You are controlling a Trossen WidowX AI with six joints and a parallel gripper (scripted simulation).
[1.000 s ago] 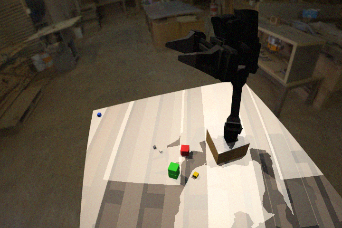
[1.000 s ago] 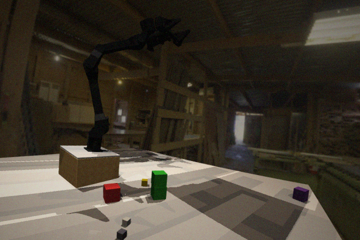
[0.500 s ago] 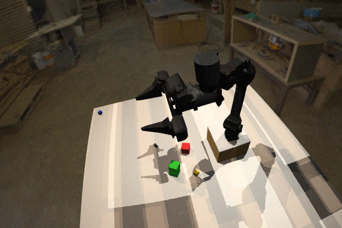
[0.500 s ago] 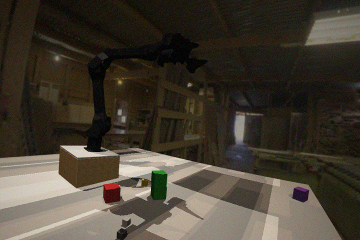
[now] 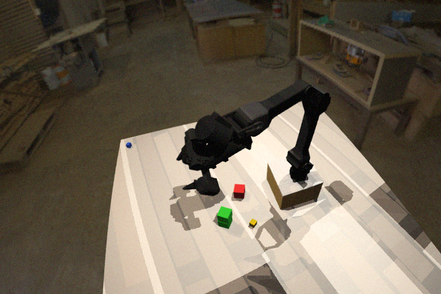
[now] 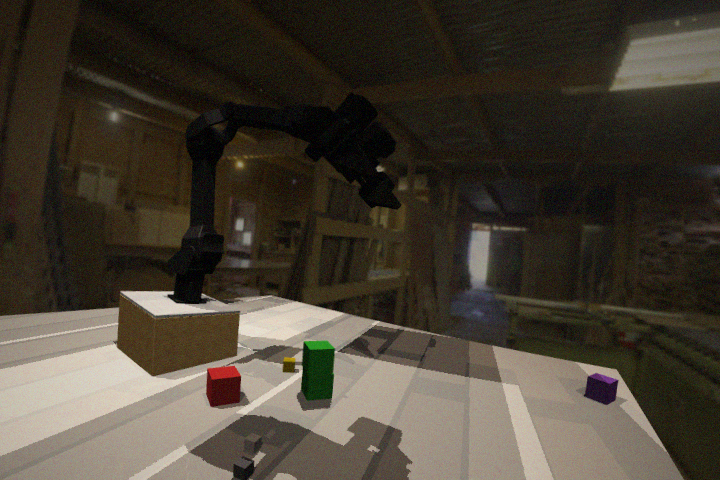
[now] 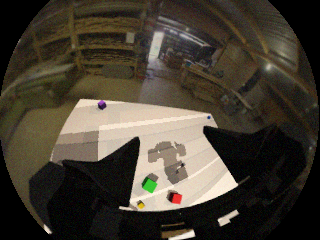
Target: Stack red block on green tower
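1. Gripper [image 6: 379, 189] jaws wide apart, nothing between them; hangs high above the table [image 6: 542, 441], pointing down.
2. Wrist view: red block [image 7: 175, 198] and green tower [image 7: 150, 184] sit between the two fingers, far below.
3. Red block [image 5: 239, 190] on the table, near the tower, not touching.
4. Green tower [image 5: 224, 217] upright, two blocks high.
5. Small yellow cube [image 5: 252, 222] just beside the tower.
6. Purple cube [image 6: 601, 388] well apart, near the table corner.

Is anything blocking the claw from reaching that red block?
Nothing visible does. The open gripper hangs high above the table, and the red block sits alone, apart from the green tower and small yellow cube.
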